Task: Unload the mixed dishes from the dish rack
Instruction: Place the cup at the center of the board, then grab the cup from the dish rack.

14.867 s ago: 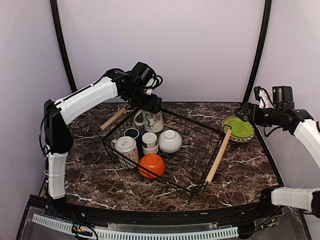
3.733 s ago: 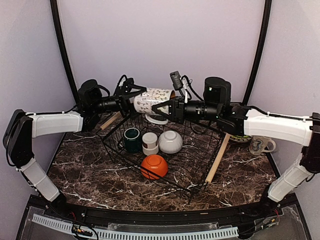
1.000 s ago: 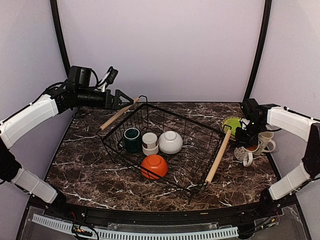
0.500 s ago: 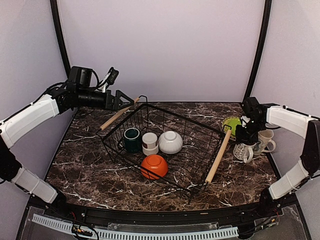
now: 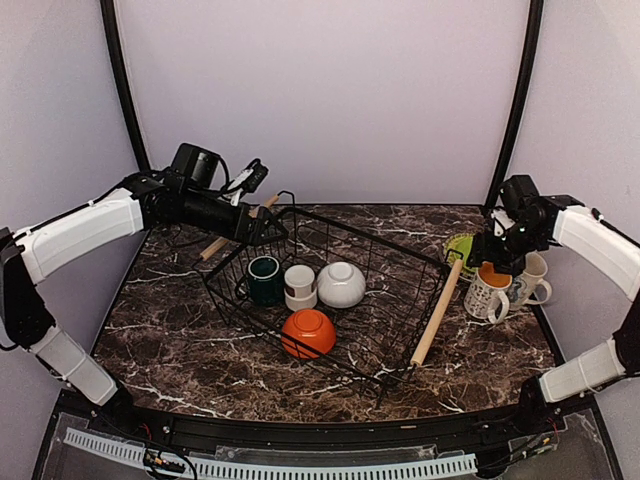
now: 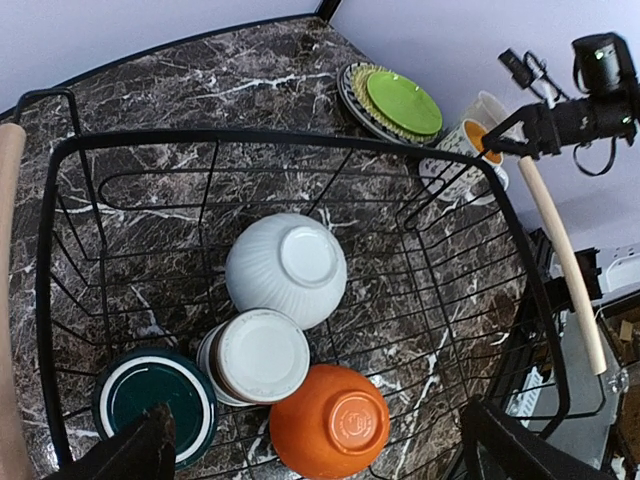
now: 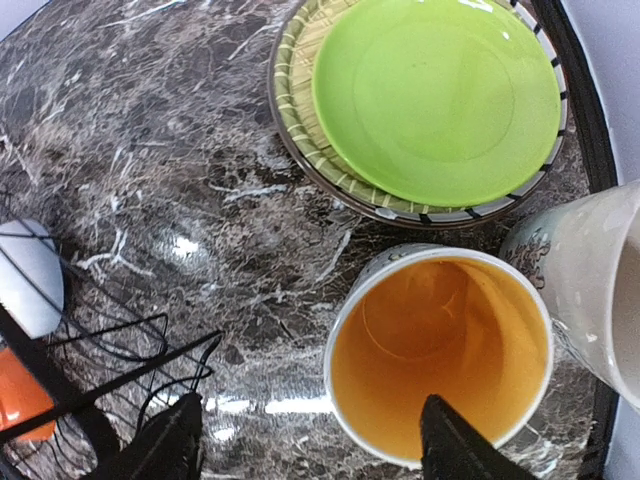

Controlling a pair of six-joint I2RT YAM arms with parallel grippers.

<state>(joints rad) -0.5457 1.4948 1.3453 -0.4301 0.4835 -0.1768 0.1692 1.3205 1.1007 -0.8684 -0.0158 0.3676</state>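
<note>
Dish rack (image 5: 372,236) sits mid-table (image 5: 180,340), turned corner-on to the near edge. Its wooden handles (image 5: 437,312) run along the far-left and right sides, the far-left one partly hidden behind the left gripper (image 5: 266,231).

Inside, all base-up: dark green cup (image 6: 155,405), small white cup (image 6: 262,355), white bowl (image 6: 287,268), orange bowl (image 6: 330,422).

Right of the rack, the lime-green plate (image 7: 435,95) tops a stack. Only the rims of a woven yellow plate (image 7: 297,50) and a striped plate (image 7: 430,215) show.

Upright mug (image 7: 437,350), orange inside, stands near the stack. Second mug (image 7: 590,290), just beside it, is cut off by the frame. Mug patterns are too small to read.

Right gripper (image 7: 310,452) hovers over the mug, fingers spread, empty. Left gripper hangs over the rack's far-left corner, fingers spread, empty.
</note>
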